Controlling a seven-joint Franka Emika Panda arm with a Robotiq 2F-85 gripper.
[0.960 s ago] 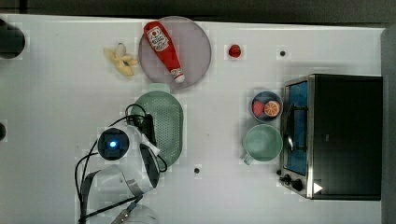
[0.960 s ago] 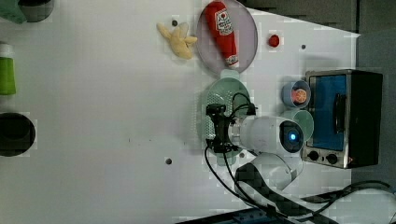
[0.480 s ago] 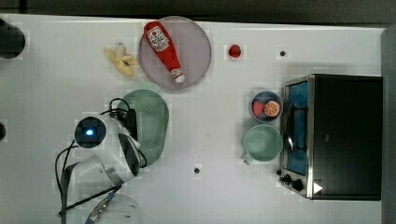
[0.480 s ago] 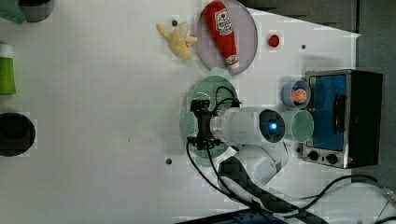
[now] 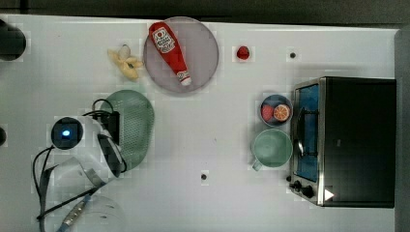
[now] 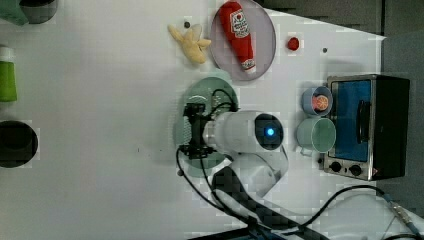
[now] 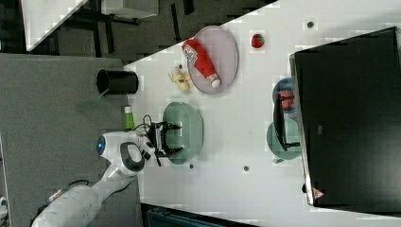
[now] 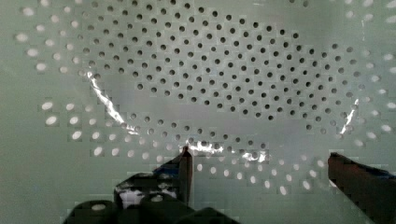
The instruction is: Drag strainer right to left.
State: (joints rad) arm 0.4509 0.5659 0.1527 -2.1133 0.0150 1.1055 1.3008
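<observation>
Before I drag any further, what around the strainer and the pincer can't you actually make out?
- Whether the pincer fingers press the strainer floor: wrist view, too close to tell.
- Strainer's left part in the top view: hidden under the arm.
- Strainer's tab handles: too small in the right view, strainer.
- What lies in the blue bowl beyond something orange: left view, too small.

Bare table (image 5: pixel 58 82) beside strainer (image 5: pixel 138 125); banana (image 5: pixel 124 63) near.

You are looking straight down on the worktop (image 5: pixel 217 203) in top and left views; the right view is looking down obliquely; the wrist camera is hovering close inside the strainer (image 8: pixel 224 70).
</observation>
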